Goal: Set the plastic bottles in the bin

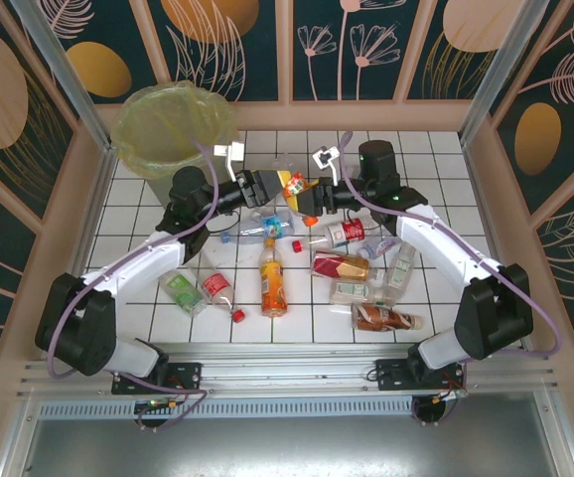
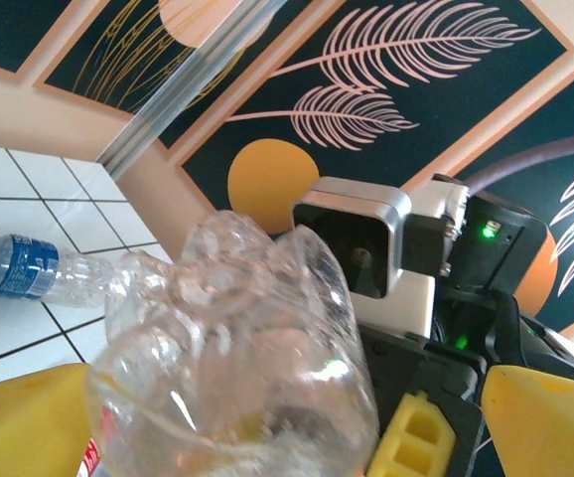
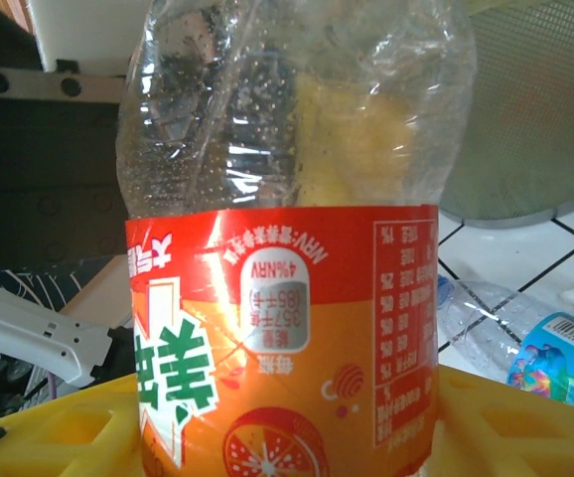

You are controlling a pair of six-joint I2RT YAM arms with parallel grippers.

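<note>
Orange-labelled bottle (image 3: 287, 328) clamped in right gripper (image 3: 287, 442), raised over mid-table; clear end sits between wide-open, empty fingers of left gripper (image 2: 267, 417); long axis runs gripper to gripper; bin (image 1: 138, 149) far-left, nearer left gripper.

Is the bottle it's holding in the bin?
Out. Right end effector grips the clear plastic orange-labelled bottle, apart from the grey bin.

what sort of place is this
Probably a robot lab cell, not a home: two arms bolted to a rail, an aluminium frame around leaf-print panels, bottles strewn on a tiled table.
</note>
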